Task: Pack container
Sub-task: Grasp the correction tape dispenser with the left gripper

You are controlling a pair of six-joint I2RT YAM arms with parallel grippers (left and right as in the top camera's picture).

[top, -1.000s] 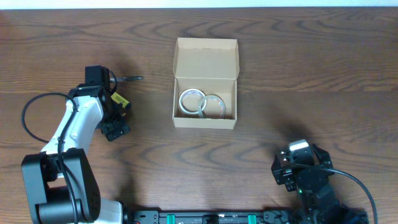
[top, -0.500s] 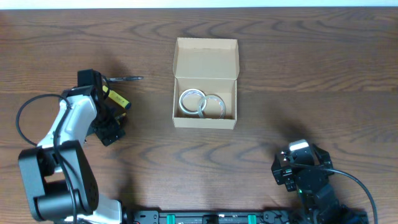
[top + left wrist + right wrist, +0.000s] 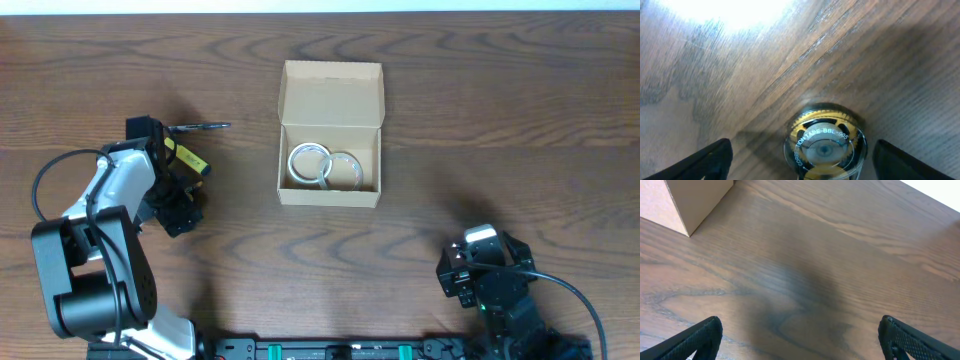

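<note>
One container [image 3: 331,95], lid open, two clear tape rolls [image 3: 326,165] inside. Third roll [image 3: 824,142] (yellow core) between spread left gripper [image 3: 802,155] jaws, apparently untouched. Right gripper [image 3: 800,330] jaws likewise spread.

The right pincer [image 3: 802,341] shows its dark fingertips [image 3: 697,339] at the lower corners, spread wide with nothing between them, above the wood-grain worktop [image 3: 855,245]. A tan box [image 3: 692,200] corner stands at upper left. A soft shadow lies mid-frame.
</note>
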